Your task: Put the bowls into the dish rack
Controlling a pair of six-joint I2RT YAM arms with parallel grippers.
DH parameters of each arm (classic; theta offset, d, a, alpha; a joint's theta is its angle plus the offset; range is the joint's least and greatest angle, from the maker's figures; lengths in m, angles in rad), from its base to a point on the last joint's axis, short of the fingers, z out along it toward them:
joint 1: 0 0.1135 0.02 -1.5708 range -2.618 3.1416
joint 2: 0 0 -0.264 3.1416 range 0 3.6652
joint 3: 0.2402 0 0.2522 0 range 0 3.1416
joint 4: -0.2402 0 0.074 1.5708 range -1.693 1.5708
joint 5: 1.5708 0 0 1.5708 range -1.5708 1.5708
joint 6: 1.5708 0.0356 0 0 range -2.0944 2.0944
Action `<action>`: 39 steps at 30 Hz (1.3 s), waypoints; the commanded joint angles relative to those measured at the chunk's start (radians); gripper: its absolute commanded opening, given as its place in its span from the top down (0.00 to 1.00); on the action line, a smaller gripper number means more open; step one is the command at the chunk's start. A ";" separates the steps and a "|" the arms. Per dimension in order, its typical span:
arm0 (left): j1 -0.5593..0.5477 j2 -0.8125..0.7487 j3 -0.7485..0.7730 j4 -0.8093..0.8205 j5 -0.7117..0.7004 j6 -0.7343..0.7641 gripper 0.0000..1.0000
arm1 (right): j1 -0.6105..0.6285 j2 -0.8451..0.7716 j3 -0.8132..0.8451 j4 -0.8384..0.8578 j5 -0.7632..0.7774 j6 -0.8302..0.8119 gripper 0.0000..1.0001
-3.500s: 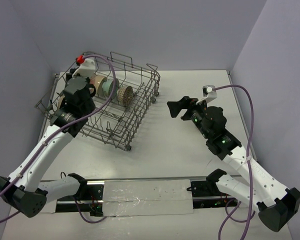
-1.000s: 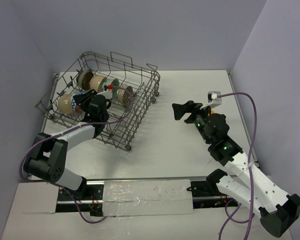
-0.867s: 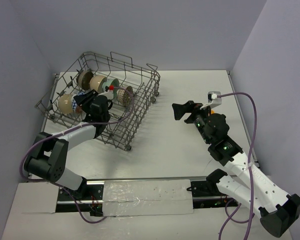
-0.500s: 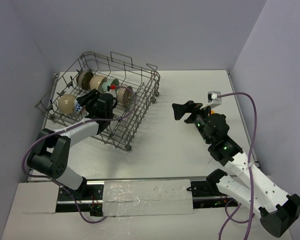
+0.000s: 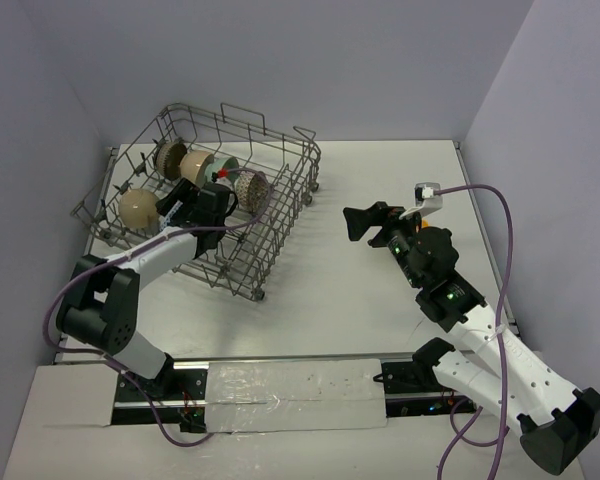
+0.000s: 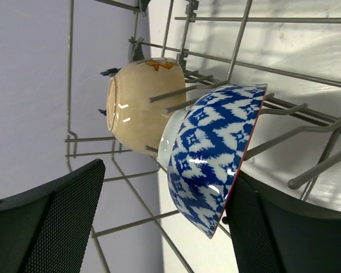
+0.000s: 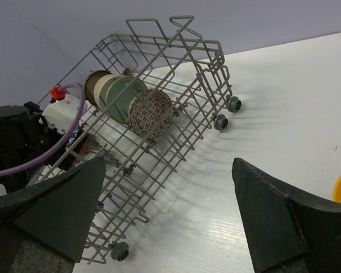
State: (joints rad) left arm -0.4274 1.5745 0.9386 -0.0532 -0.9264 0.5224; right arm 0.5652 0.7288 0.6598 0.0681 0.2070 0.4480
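1. Blue-white patterned bowl [image 6: 213, 165]: stands on its edge among the upright tines, inside the dish rack [image 5: 280, 215], in its left part.
2. Beige bowl [image 6: 137, 105]: also on edge, just left of the patterned one; touching or only very near, cannot tell.
3. Pale green bowl [image 7: 120, 96] and brown-patterned bowl [image 7: 150, 112]: on edge side by side, in a row in the far part of the rack.
4. Left gripper [image 5: 172, 208]: reaches into the rack, jaws wide apart on both sides of the patterned bowl, gripping nothing; one finger [image 6: 51, 222] clearly apart from it.
5. Right gripper [image 5: 358, 220]: hovers over the table [image 5: 360, 300] to the right of the rack, jaws fully spread, empty.
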 commanded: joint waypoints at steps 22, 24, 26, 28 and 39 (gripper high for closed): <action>0.078 -0.310 0.155 -0.171 0.282 -0.479 0.01 | 0.004 0.095 0.101 -0.054 0.034 -0.011 0.00; 0.096 -0.343 0.161 -0.181 0.310 -0.527 0.01 | -0.002 0.110 0.124 -0.129 0.133 0.003 0.00; 0.122 -0.386 0.167 -0.191 0.368 -0.628 0.01 | -0.037 0.147 0.168 -0.233 0.219 0.046 0.00; 0.142 -0.433 0.160 -0.185 0.449 -0.701 0.01 | -0.120 0.194 0.208 -0.310 0.244 0.104 0.02; 0.164 -0.590 0.037 -0.091 0.802 -0.841 0.01 | -0.484 0.411 0.209 -0.534 0.197 0.244 0.14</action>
State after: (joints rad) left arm -0.2687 1.0119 1.0199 -0.1974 -0.2630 -0.2554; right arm 0.1310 1.1145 0.8581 -0.4061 0.3828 0.6338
